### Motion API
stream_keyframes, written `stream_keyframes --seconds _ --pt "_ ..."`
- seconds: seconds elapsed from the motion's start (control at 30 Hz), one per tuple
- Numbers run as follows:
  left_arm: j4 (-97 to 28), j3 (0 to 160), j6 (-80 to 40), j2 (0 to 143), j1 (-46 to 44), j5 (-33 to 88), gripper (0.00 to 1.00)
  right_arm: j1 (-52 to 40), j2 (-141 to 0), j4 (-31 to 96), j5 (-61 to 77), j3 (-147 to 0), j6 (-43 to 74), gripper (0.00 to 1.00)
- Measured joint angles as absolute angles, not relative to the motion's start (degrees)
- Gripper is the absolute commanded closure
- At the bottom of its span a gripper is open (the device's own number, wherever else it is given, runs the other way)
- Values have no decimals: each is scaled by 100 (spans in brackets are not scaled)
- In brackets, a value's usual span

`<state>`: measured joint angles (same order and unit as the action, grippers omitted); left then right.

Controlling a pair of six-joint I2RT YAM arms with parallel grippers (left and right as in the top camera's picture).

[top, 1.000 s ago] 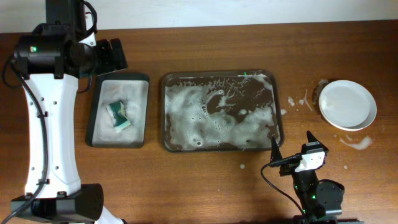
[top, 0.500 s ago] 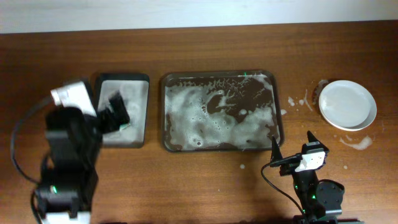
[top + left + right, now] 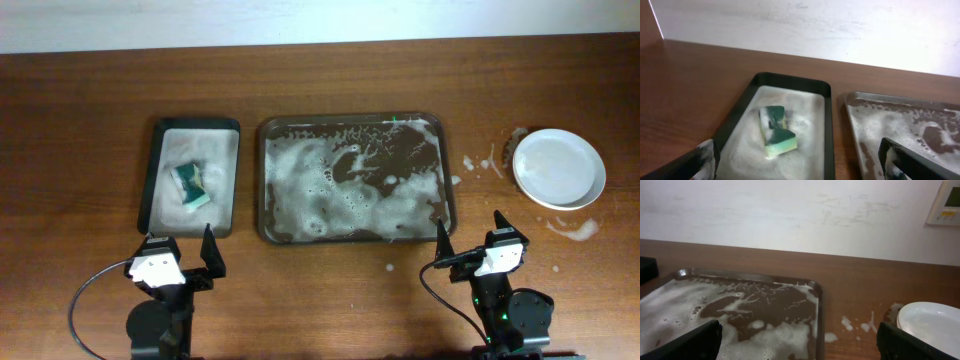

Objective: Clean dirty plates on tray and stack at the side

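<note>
Plates point(image 3: 558, 168) sit stacked on the bench point(image 3: 330, 70), right of the tray point(image 3: 405, 152), which holds suds only. Right hand point(image 3: 468, 230) is nearer: the stack lies ahead and to its right. Left hand point(image 3: 180, 245) faces the sponge point(image 3: 191, 185). Both hands are fully open and empty.

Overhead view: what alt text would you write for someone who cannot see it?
A dark tray awash with suds but otherwise empty sits centrally, white plates stacked to its right. Left of it a smaller tray holds a green sponge; the left gripper and right gripper stand open at the near edge.
</note>
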<state>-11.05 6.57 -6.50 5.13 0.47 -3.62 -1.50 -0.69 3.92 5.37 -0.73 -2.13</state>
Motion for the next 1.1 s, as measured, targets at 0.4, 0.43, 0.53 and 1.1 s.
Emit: stream_keyframes --seconds 0.4,0.43,0.53,1.1 --pt "-467 95 49 82 421 -364 1 -150 -69 392 537 -73 -215 2" --pt "-467 95 49 82 421 -364 1 -150 -69 392 537 -73 -211 1" --pt "-467 95 49 82 421 -364 1 -150 -69 392 537 -73 -213 1" --pt "-467 95 49 82 421 -364 1 -150 -69 392 537 -73 -217 2"
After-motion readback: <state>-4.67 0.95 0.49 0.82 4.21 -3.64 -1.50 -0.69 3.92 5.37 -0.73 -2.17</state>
